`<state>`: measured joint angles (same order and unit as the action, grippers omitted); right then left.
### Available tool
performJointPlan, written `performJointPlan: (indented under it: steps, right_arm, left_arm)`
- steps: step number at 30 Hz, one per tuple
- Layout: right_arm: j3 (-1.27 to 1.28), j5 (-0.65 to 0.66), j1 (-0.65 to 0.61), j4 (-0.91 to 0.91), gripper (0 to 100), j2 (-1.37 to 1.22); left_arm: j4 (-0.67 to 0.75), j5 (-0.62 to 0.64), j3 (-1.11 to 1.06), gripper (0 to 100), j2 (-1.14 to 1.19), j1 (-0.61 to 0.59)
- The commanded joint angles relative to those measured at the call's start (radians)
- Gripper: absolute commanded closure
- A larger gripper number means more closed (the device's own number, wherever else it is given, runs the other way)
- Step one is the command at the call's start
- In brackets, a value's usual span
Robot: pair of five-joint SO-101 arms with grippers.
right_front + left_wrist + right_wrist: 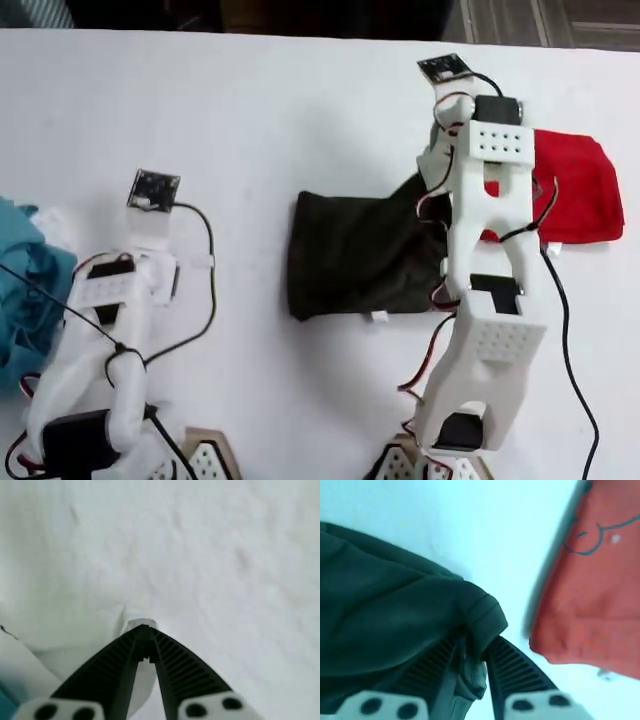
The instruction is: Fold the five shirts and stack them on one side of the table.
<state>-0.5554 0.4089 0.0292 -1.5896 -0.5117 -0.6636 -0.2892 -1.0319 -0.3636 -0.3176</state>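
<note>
black shirt [360, 255] mid-fold: right gripper [477, 644] jaws pinching its corner near red shirt [590, 580], left gripper [146, 647] jaws pressed together over table [250, 120]; next probably pull corner across.

No legible text, even on red shirt [590, 590]

You have soft matt cloth in the black shirt [360, 262], the red shirt [575, 190] and the teal shirt [25, 285]. The table [250, 120] looks matt white, perhaps cloth-covered. The left gripper [145, 632] and right gripper [476, 642] show ribbed matt black plastic, and the arm shells [490, 340] are smooth white plastic.
</note>
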Motion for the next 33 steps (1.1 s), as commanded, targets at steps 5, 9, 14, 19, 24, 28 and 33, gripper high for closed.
performJointPlan:
  steps: [5, 9, 14, 19, 24, 28, 33]
  right_arm:
    - [-0.055, 0.029, 0.082, -0.101, 80.7, 0.033]
    - [0.009, 0.023, 0.128, -0.137, 93.7, 0.130]
    - [0.370, 0.006, 0.122, -0.064, 97.8, 0.364]
    - [0.856, -0.150, 0.111, 0.320, 97.8, 0.654]
    - [1.025, -0.199, 0.036, 0.513, 97.8, 0.696]
    - [1.003, -0.241, 0.022, 0.526, 97.8, 0.642]
    - [1.014, -0.249, 0.038, 0.519, 97.8, 0.605]
  left_arm:
    - [-0.330, -0.017, 0.455, 95, 0.003, 0.084]
    - [-0.489, -0.029, 0.773, 87, 0.209, 0.229]
    - [-0.634, 0.163, 1.176, 97, 0.603, 0.384]
    - [-0.736, 0.342, 1.550, 98, 0.918, 0.523]
    - [-0.847, 0.574, 1.847, 97, 1.140, 0.631]
    - [-0.890, 0.707, 2.046, 97, 1.272, 0.689]
    - [-0.911, 0.718, 2.249, 97, 1.387, 0.726]
